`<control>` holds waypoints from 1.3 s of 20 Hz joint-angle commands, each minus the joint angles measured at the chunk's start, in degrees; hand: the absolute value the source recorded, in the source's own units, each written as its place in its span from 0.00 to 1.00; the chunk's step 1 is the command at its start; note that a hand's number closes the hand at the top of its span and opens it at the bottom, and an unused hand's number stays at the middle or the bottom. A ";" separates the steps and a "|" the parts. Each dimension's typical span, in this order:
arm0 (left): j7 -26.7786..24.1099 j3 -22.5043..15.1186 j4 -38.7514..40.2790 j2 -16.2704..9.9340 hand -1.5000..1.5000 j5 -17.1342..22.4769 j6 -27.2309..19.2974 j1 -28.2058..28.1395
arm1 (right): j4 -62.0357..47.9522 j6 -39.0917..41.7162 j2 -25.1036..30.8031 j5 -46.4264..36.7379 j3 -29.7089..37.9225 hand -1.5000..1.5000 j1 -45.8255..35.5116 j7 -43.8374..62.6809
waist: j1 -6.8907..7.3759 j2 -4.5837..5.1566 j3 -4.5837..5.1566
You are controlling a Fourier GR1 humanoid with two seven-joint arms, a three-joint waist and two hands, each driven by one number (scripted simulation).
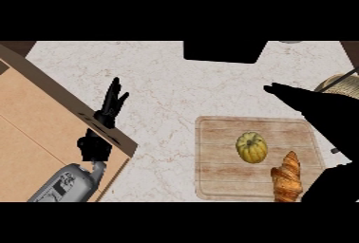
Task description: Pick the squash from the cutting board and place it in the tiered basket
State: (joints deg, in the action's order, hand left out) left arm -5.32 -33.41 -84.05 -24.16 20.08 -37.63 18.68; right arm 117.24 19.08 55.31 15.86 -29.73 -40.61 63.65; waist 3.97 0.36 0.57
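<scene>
The squash (251, 147) lies on the cutting board (217, 137) beside a croissant (287, 177), while the left hand (108, 107) rests with straight fingers and the right hand (308, 102) hovers, its fingers unclear.

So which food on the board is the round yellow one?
The squash, near the board's middle; the croissant beside it is long and brown.

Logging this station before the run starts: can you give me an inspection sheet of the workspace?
Surface: pale marbled counter.
Job's things: yellow ribbed squash on the wooden cutting board; woven tiered basket at the right edge, mostly hidden.
Clutter: brown croissant on the board, beside the squash.
Hands: left hand open, resting over a tan wooden panel's edge; right hand open, above the board's far right corner.
Cables: nothing seen.
Surroundings: black block at the far edge.
</scene>
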 commanded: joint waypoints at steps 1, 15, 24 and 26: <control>1.62 -0.09 -0.49 -0.01 0.50 0.21 1.18 0.60 | -4.61 3.21 -5.21 1.87 -6.20 0.00 -9.22 14.33 | -0.06 -0.14 -0.09; 0.91 0.74 1.13 -2.19 0.50 2.44 1.95 -0.24 | -17.57 0.92 -16.15 6.79 -20.09 0.00 -20.80 21.43 | -3.63 -0.74 -0.32; 0.63 0.98 0.26 -2.94 0.50 3.14 0.62 -0.49 | -22.23 2.62 -16.23 8.25 -26.59 0.00 -27.81 21.25 | -3.72 -0.77 -0.35; -0.70 -1.17 -1.23 -2.80 0.50 1.96 -0.26 -2.96 | -21.87 3.48 -13.52 8.00 -28.49 0.00 -26.51 18.89 | -3.83 -0.90 -0.42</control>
State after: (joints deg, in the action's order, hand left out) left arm -6.23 -33.20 -83.92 -26.68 22.73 -39.27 17.68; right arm 95.24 18.33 42.05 23.34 -55.77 -65.57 69.84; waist 0.22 -0.43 0.24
